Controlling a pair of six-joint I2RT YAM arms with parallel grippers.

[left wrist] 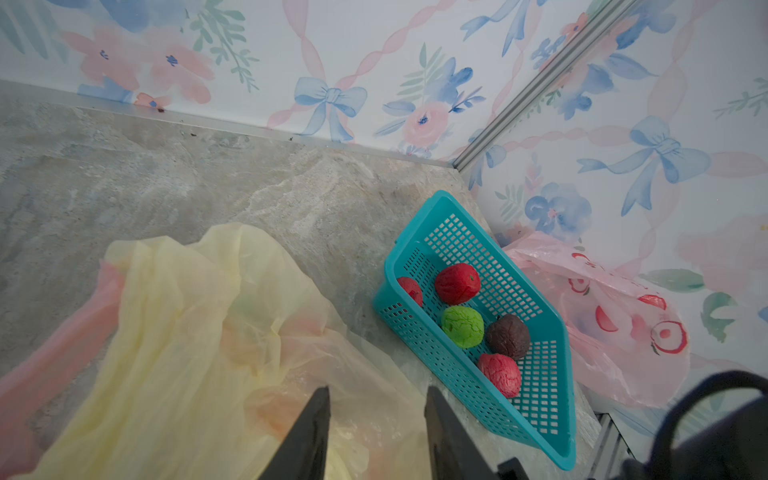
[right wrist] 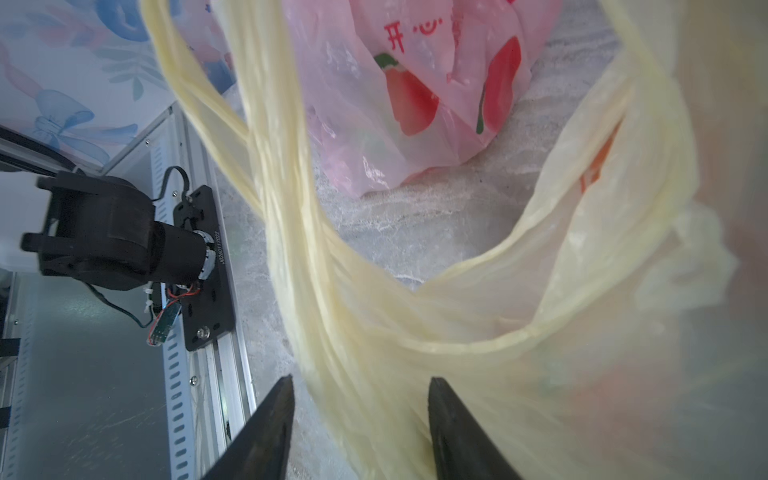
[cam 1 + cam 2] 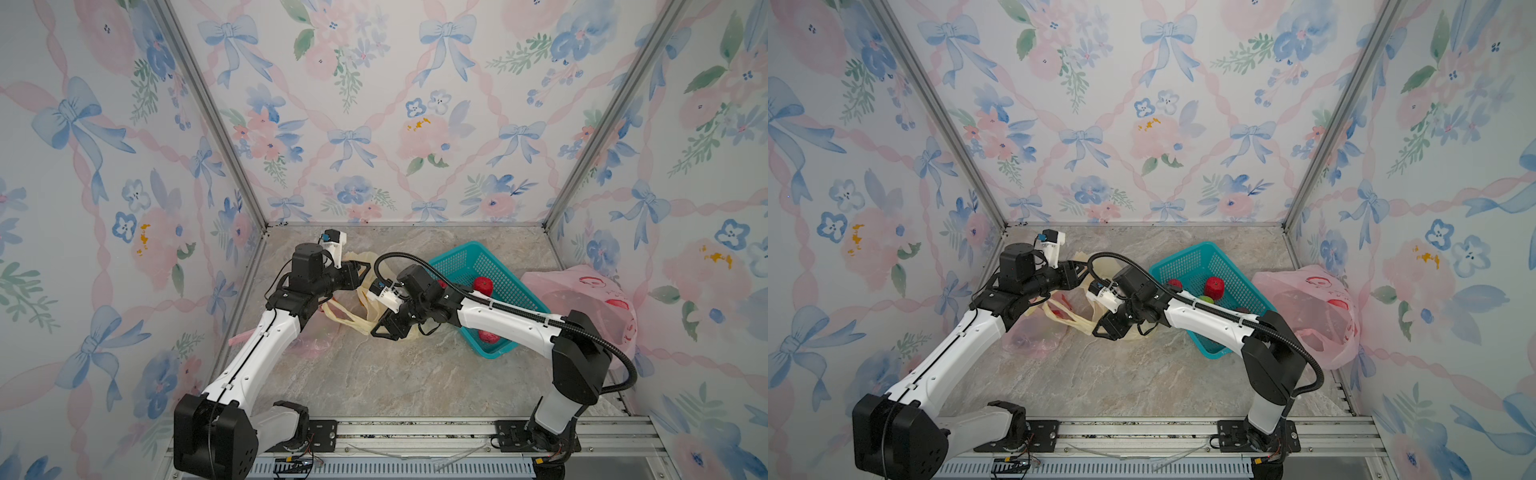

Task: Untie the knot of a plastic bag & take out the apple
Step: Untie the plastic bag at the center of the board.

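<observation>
Currently right gripper (image 2: 360, 379) nearer: fingers standing apart, straddling yellow bag handle (image 2: 316, 249) running lengthwise between them. Left gripper (image 1: 377, 388) hovering over bag body (image 1: 187, 311), fingers apart, empty.

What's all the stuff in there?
yellow bag: one, pale yellow, between the grippers
basket: one, teal, right of yellow bag
red apples: three, red, in basket
green apple: one, green, in basket
brown apple: one, brown, in basket
wall pink bag: one, pink, against right wall
arm pink bag: one, pink, under left arm
table: one, grey marble, underneath
left gripper: one, black, open over yellow bag
right gripper: one, black, open around yellow handle
</observation>
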